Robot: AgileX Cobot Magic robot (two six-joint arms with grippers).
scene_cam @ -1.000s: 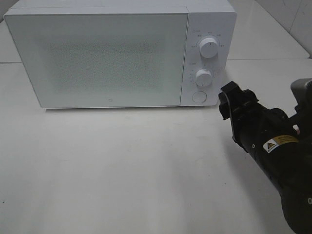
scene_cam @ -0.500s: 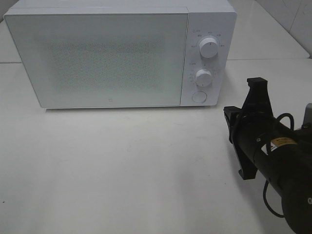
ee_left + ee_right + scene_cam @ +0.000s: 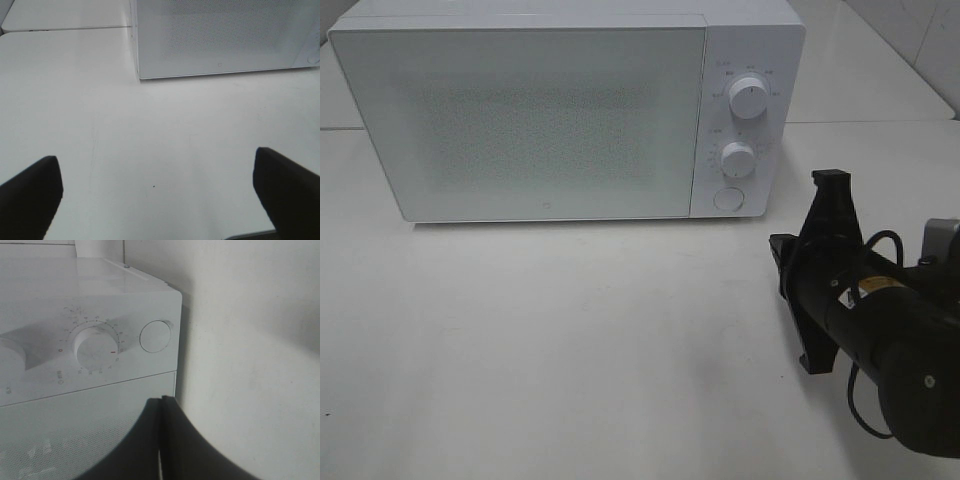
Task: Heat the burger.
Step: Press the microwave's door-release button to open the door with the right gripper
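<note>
"The burger: where is it?"
"Not in any view. Nearest, the left tool (image 3: 155, 162) hangs wide open over the worktop (image 3: 570, 340). The right tool (image 3: 162, 407) is closed on nothing. Beyond, the microwave (image 3: 550, 120) has its door shut; whether the burger sits inside, I cannot tell."
"How would it handle?"
"Probably light and soft, with layers that slide. Pinch it gently, low across the sides."

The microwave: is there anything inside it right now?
Its door is shut, and the speckled white panel shows nothing through it. Only the outside of the microwave can be seen; whatever may sit inside is hidden.
</note>
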